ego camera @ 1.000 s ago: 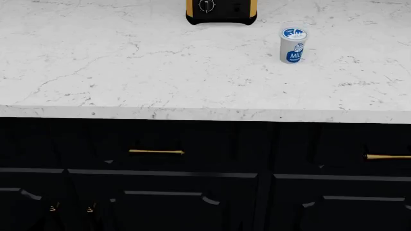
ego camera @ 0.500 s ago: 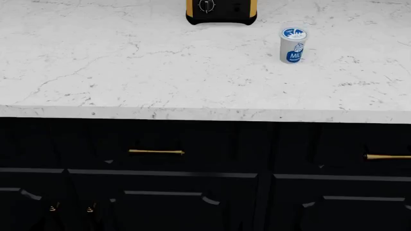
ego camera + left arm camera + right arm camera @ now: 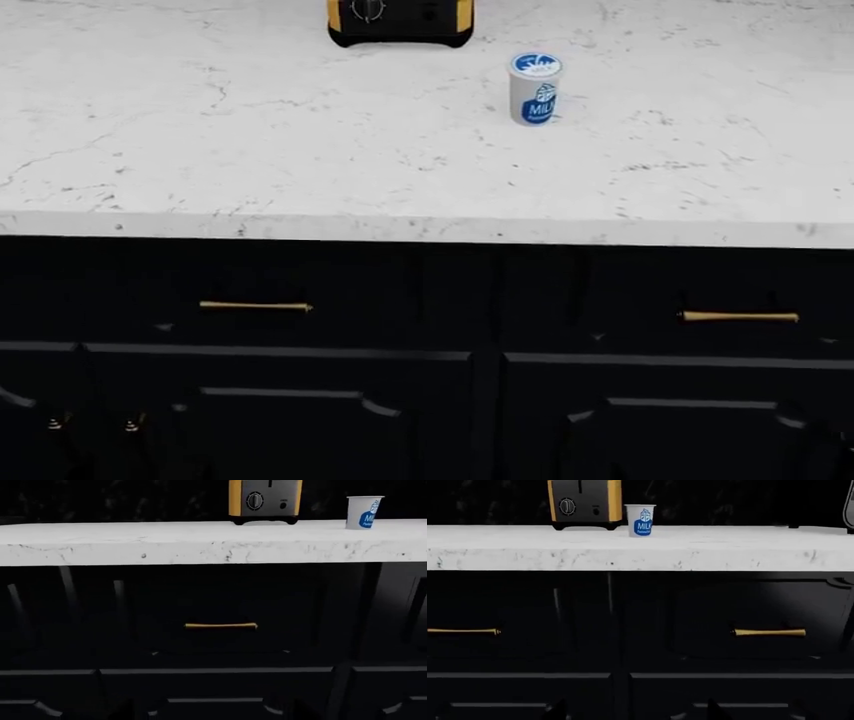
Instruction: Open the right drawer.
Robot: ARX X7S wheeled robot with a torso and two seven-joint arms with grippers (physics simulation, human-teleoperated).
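Note:
The right drawer (image 3: 694,300) is a black panelled front under the white counter, shut, with a slim brass bar handle (image 3: 739,317). It also shows in the right wrist view (image 3: 747,610), with its handle (image 3: 769,632) ahead and off to one side. My right gripper (image 3: 635,712) shows only as two dark fingertips (image 3: 556,711) far apart, open and empty, well short of the cabinet. My left gripper (image 3: 212,712) shows as faint dark tips, apart, facing the other matching drawer's handle (image 3: 220,626). Neither gripper shows in the head view.
The other matching drawer (image 3: 255,306) sits to the left, shut. Black cabinet doors (image 3: 280,430) with small brass knobs (image 3: 54,424) lie below. On the marble counter (image 3: 267,150) stand a black and yellow toaster (image 3: 398,20) and a milk cup (image 3: 535,88).
The head view has shifted to the right, so everything sits further left in it. The right drawer's handle is now wholly in view. Both drawers stay shut.

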